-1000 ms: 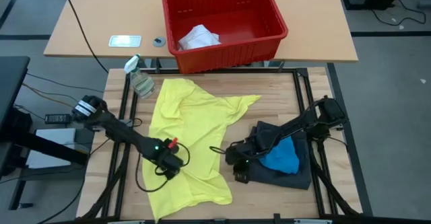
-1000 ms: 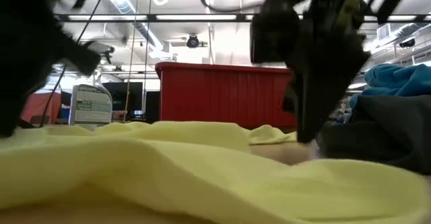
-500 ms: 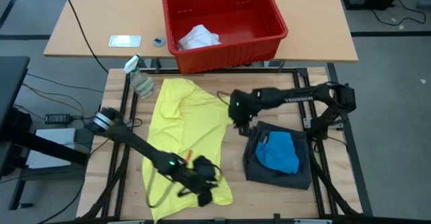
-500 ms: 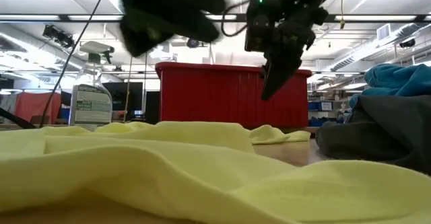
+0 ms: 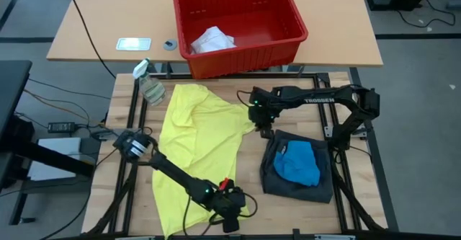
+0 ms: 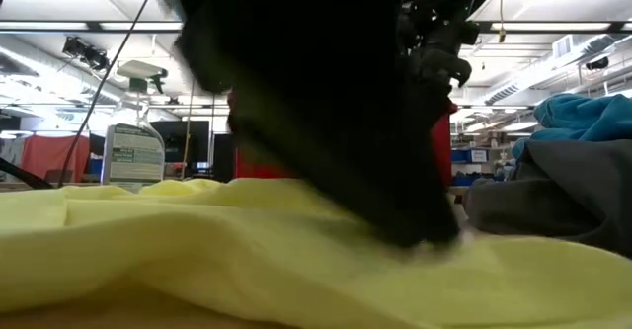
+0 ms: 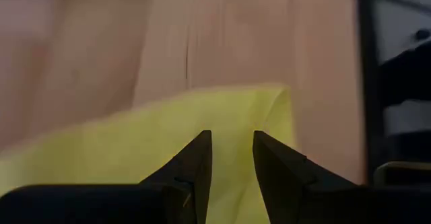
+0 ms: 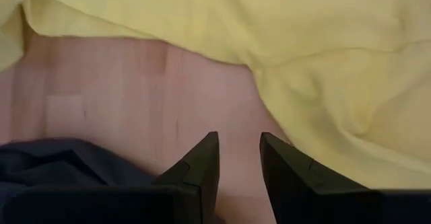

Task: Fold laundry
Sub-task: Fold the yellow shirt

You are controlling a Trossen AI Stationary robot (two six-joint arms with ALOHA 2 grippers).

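The yellow shirt (image 5: 198, 146) lies spread flat on the table. My left gripper (image 5: 230, 215) is open and stands at the shirt's near right corner (image 7: 269, 99), fingers pointing down. My right gripper (image 5: 263, 128) is open over bare table (image 8: 135, 89), between the shirt's right sleeve (image 8: 323, 49) and the dark grey shorts (image 5: 317, 186). The bright blue piece (image 5: 299, 162) lies bunched on top of the shorts. A navy piece cannot be told apart. My left gripper (image 7: 232, 140) comes from above at the yellow shirt, just inside its near right corner, with cloth showing between the open fingers. In the low view it reaches down to the cloth (image 6: 425, 232). Whether the fingertips touch it I cannot tell.
A red slotted basket (image 5: 288, 45) with a white cloth (image 5: 212, 40) inside stands on the far table. A clear spray bottle (image 5: 149, 85) stands at the shirt's far left corner. Black frame rails (image 5: 324, 103) run along the table's sides. Bare wood shows near the shorts.
My left gripper has swept from the shirt's near left part toward the right and near edge, ending at the near right corner. My right gripper has moved from the shorts' near left edge toward the far edge, to the sleeve. The right sleeve now lies drawn in.
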